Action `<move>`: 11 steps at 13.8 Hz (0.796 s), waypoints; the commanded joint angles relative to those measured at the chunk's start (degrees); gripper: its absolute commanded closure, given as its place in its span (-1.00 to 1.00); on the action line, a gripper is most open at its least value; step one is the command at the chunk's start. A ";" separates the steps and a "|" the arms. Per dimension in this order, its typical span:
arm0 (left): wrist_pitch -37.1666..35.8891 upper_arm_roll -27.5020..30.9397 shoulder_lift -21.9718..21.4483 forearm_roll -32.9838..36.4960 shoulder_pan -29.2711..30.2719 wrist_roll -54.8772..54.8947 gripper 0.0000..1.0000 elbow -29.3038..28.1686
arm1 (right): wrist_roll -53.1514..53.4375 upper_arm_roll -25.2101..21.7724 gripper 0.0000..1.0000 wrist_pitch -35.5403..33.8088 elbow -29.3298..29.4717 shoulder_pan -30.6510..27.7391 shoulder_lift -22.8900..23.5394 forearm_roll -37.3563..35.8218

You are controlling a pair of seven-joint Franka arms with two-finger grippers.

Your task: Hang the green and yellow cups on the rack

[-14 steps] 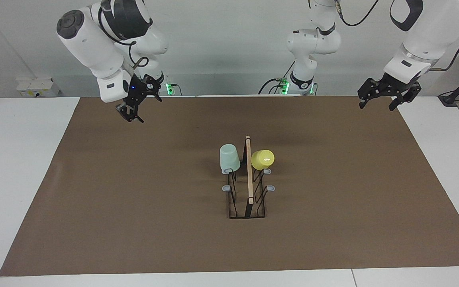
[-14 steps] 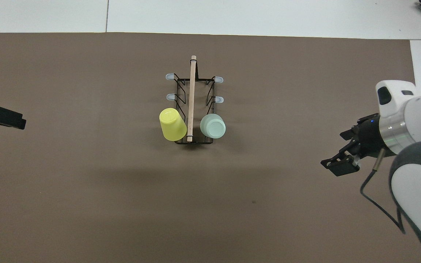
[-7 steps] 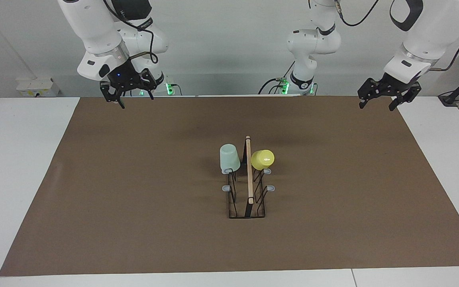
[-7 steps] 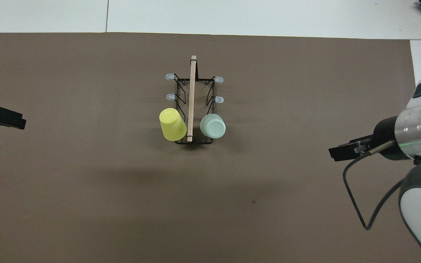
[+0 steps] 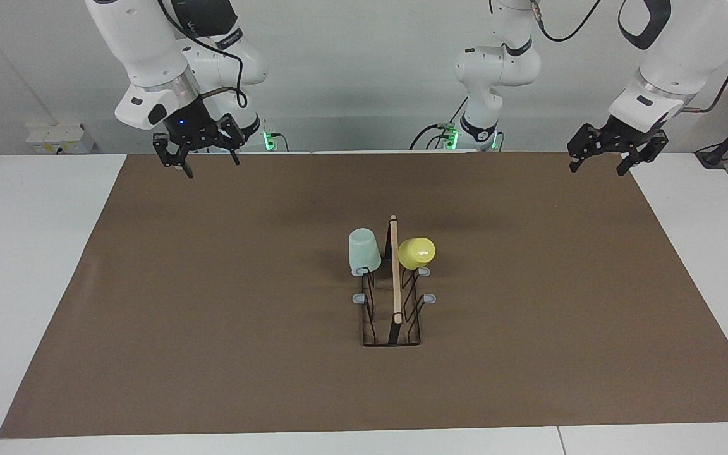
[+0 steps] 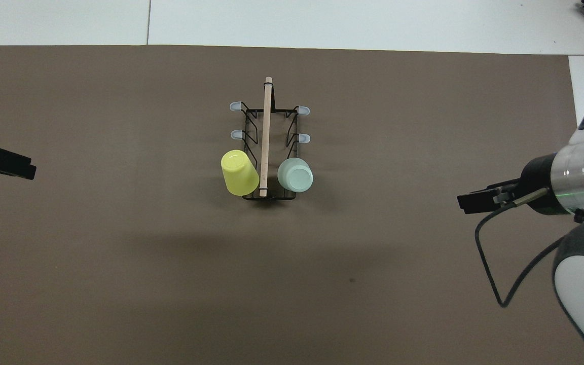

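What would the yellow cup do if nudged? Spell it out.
The yellow cup hangs tilted on a prong of the rack, so a nudge would probably swing it or slip it off. It looks like thin plastic, likely light. Its round tapered body could roll once down.

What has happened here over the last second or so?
The right claw swung up and back toward its own corner of the brown mat, turning to point straight down, open and empty. The left claw waited, open, over its corner. The green cup and yellow cup stayed hung on the rack.
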 commanded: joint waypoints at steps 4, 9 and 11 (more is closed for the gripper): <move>-0.29 -0.09 -0.90 -0.27 0.14 0.57 -1.00 -0.81 | 7.62 -1.73 -1.00 0.24 -2.53 -0.57 -0.71 -2.37; -0.29 -0.09 -0.90 -0.27 0.14 0.57 -1.00 -0.81 | 8.94 -2.35 -1.00 0.42 -5.00 0.47 -0.10 -2.99; -0.29 -0.09 -0.90 -0.27 0.14 0.57 -1.00 -0.81 | 10.52 -2.26 -1.00 0.15 -4.83 0.48 -0.10 -3.34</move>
